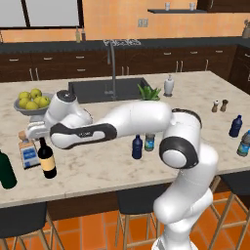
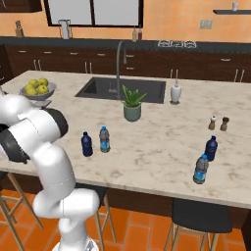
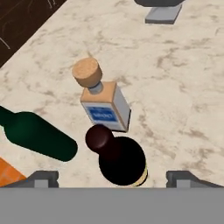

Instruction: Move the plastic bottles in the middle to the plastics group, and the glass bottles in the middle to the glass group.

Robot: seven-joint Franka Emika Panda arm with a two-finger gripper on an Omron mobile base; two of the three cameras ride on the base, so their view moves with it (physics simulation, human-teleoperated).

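Seen from the left base view, the wine bottle (image 1: 47,158) is standing at the near left, just beside the square clear bottle (image 1: 28,152) and near the green bottle (image 1: 6,170), so it is joining the glass group. From the right base view, two small bottles, dark blue (image 2: 87,144) and clear (image 2: 104,139), are still waiting in the middle. In the hand view, the gripper (image 3: 113,178) is hanging above the wine bottle with fingers spread wide, holding nothing.

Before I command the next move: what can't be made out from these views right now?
- Claw: hand view shows its tips near the bottom edge; contact with the wine bottle unclear.
- Wine bottle label: hidden from above in hand view.
- Green bottle: cut off by left edge, left base view.
- Square clear bottle: partly behind the arm, left base view.
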